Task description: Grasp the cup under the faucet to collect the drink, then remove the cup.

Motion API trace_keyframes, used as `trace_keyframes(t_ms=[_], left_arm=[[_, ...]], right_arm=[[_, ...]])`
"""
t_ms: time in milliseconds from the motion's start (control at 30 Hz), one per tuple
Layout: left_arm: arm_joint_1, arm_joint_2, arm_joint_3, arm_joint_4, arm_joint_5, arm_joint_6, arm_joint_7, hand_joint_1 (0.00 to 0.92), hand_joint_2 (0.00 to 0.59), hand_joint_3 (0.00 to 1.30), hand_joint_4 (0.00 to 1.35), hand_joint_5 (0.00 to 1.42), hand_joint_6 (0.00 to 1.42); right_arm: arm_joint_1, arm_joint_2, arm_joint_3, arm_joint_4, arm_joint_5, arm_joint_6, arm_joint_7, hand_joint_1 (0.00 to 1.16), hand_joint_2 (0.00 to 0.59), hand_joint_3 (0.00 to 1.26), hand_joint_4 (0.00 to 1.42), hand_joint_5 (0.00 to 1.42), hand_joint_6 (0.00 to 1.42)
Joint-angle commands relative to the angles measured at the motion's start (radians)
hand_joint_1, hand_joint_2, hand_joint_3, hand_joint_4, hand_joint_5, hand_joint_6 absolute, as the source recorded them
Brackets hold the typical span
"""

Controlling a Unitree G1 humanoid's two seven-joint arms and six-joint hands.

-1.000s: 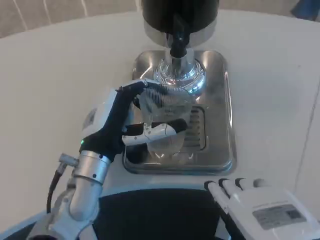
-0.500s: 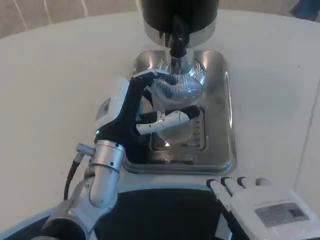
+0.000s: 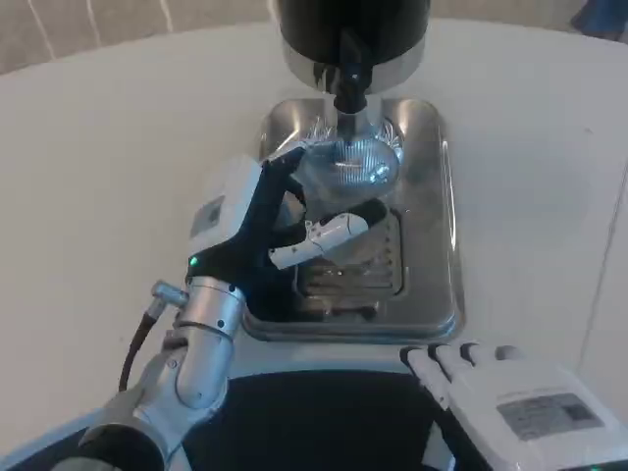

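Note:
A clear ribbed plastic cup (image 3: 351,169) is held tilted above the steel drip tray (image 3: 432,255), right below the black faucet (image 3: 349,86) of the dispenser. My left hand (image 3: 263,224) grips the cup from the left, with fingers (image 3: 329,234) wrapped around its lower part and another finger along its rim. The cup's base is hidden behind the hand. My right hand (image 3: 510,397) lies at the bottom right near the table's front edge, fingers stretched out and holding nothing.
The black and chrome dispenser body (image 3: 353,29) rises at the back of the tray. A slotted grate (image 3: 388,265) sits in the tray's middle. White table (image 3: 108,167) spreads on both sides of the tray.
My left hand has carried the cup away from the grate and further back, so it is now under the faucet. The right hand has barely moved.

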Motion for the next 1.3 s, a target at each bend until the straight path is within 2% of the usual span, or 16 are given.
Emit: trace_keyframes(t_ms=[33,233,333,467,700,900,1033,1100,1300], left_arm=[[0.004,0.022,-0.007,0.007,0.007,0.006,0.009,0.179,0.058,0.36,0.25,0.50,0.76],[0.003,0.036,-0.008,0.006,0.007,0.000,0.010,0.154,0.053,0.29,0.21,0.47,0.71],[0.003,0.046,-0.008,0.005,0.006,-0.011,0.006,0.125,0.046,0.27,0.20,0.42,0.61],[0.018,0.097,-0.018,-0.008,0.021,-0.077,0.005,0.092,0.045,0.26,0.19,0.41,0.56],[0.036,0.145,-0.025,-0.025,0.023,-0.153,-0.009,0.073,0.042,0.25,0.18,0.40,0.55],[0.073,0.191,-0.007,-0.056,0.001,-0.212,-0.044,0.064,0.046,0.24,0.19,0.40,0.55],[0.099,0.226,0.017,-0.076,-0.019,-0.233,-0.070,0.058,0.050,0.24,0.21,0.42,0.54],[0.117,0.252,0.025,-0.094,-0.020,-0.240,-0.080,0.059,0.053,0.24,0.21,0.42,0.54],[0.177,0.312,0.045,-0.160,-0.015,-0.255,-0.109,0.063,0.067,0.23,0.20,0.41,0.53]], right_arm=[[-0.010,0.058,0.008,0.017,0.006,0.010,0.008,0.58,0.441,0.00,0.00,0.00,0.00],[-0.013,0.058,0.013,0.021,0.006,0.016,0.010,0.58,0.437,0.00,0.00,0.00,0.00],[-0.013,0.058,0.015,0.023,0.005,0.017,0.005,0.58,0.437,0.00,0.00,0.00,0.00],[-0.023,0.057,0.007,0.025,0.002,0.019,-0.008,0.58,0.437,0.00,0.00,0.00,0.00],[-0.042,0.052,0.005,0.052,0.009,0.035,-0.023,0.58,0.432,0.00,0.00,0.00,0.00],[-0.066,0.048,0.003,0.070,0.020,0.046,-0.035,0.57,0.429,0.00,0.00,0.00,0.00],[-0.092,0.042,-0.016,0.076,0.047,0.058,-0.047,0.57,0.429,0.00,0.00,0.00,0.00],[-0.107,0.040,-0.034,0.084,0.078,0.071,-0.050,0.57,0.430,0.00,0.00,0.00,0.00],[-0.167,0.029,-0.106,0.109,0.160,0.110,-0.121,0.56,0.436,0.00,0.00,0.00,0.00]])
